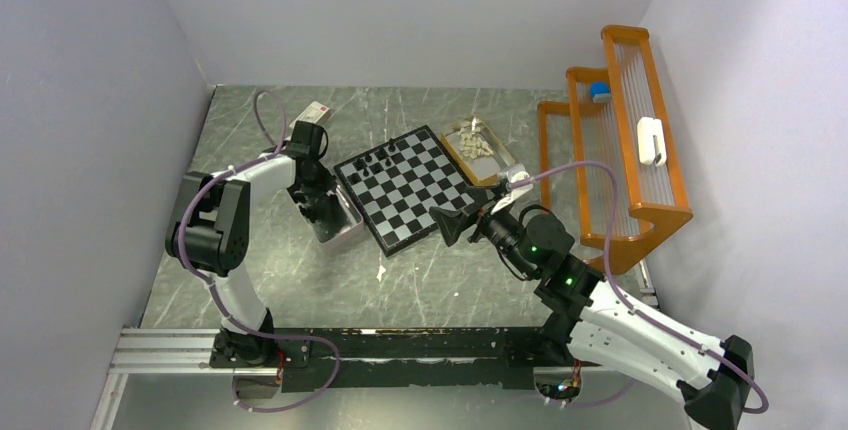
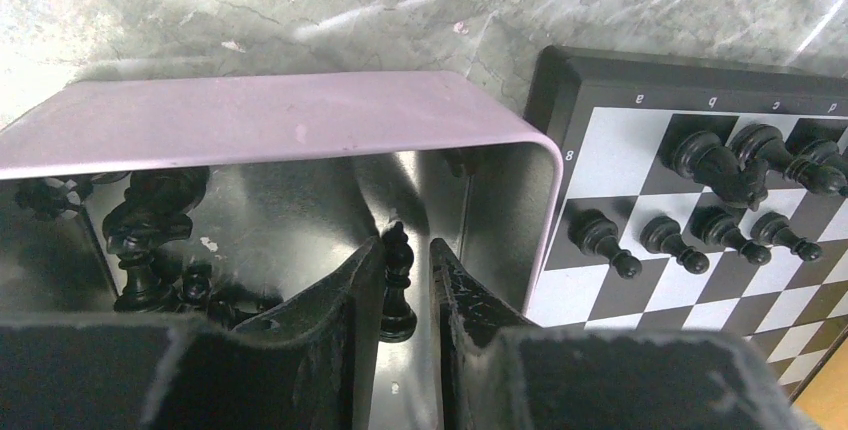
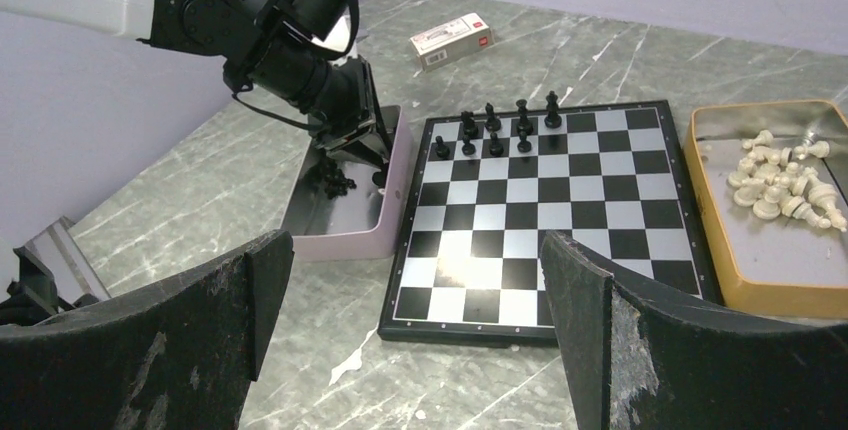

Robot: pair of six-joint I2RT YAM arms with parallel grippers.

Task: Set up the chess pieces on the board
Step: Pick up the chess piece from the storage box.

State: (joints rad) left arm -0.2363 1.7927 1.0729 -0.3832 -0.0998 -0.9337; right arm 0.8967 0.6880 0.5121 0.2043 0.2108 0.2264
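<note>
Left gripper [image 2: 405, 252] sits low in pink-rimmed tin [image 2: 280, 120], jaws narrowed either side of one black piece [image 2: 398, 275]; can't tell if pinched. Pick step. Next: lift clear of wall, carry to board [image 2: 560, 80] alongside. Right gripper [image 3: 415, 270] spread wide.

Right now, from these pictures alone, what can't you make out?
Left wrist view: whether the left gripper truly pinches the black piece between its jaws; the gap is too tight to judge.
Top view: the left arm hides much of the pink tin; the black pieces on the board are too small to name.
Right wrist view: cream pieces heaped in the tan tray, uncountable.
</note>
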